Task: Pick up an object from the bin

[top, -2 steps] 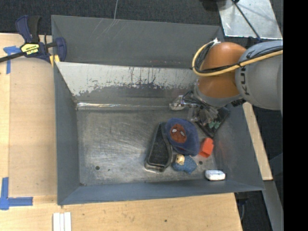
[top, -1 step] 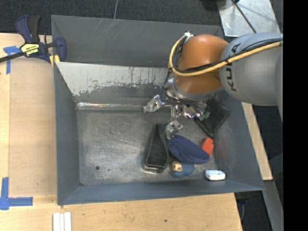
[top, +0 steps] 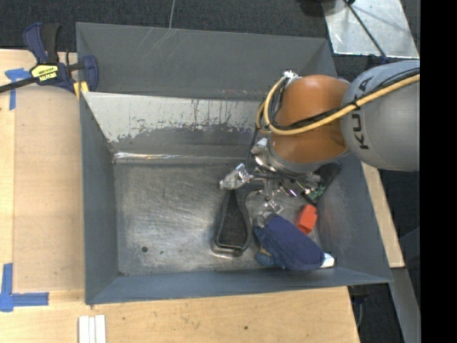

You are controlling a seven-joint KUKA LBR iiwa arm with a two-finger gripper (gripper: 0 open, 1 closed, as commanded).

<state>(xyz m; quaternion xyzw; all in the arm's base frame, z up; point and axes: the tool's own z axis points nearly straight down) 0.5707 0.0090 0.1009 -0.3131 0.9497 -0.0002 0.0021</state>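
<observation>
The grey metal bin point(top: 100, 213) slopes in on all four sides to a flat floor. The left half of that floor is bare scuffed metal, open from the back wall to the front wall. Everything loose is crowded into the front right part, where I am. My orange wrist cover point(top: 307, 120) hangs near the right wall, with yellow cables looped over it. Behind it, on the grey shell of my arm point(top: 382, 113), I can read the letters "KU"; the rest of the word is cut off. No other writing inside the bin is readable. My jaws point down at the right half of the floor, above the narrow gap between two things. Whether they are apart or together I cannot tell, as the metal parts under the wrist hide it. Just to their left lies a black oblong pad with a metal rim point(top: 232, 227), its long side running toward the front wall. Just in front of them and a little right lies a dark blue cloth bundle point(top: 287, 243), close to the front wall. A small orange-red block point(top: 307, 219) sits beside the bundle toward the right wall. A crumpled silvery piece point(top: 233, 179) lies by the pad's back end.
</observation>
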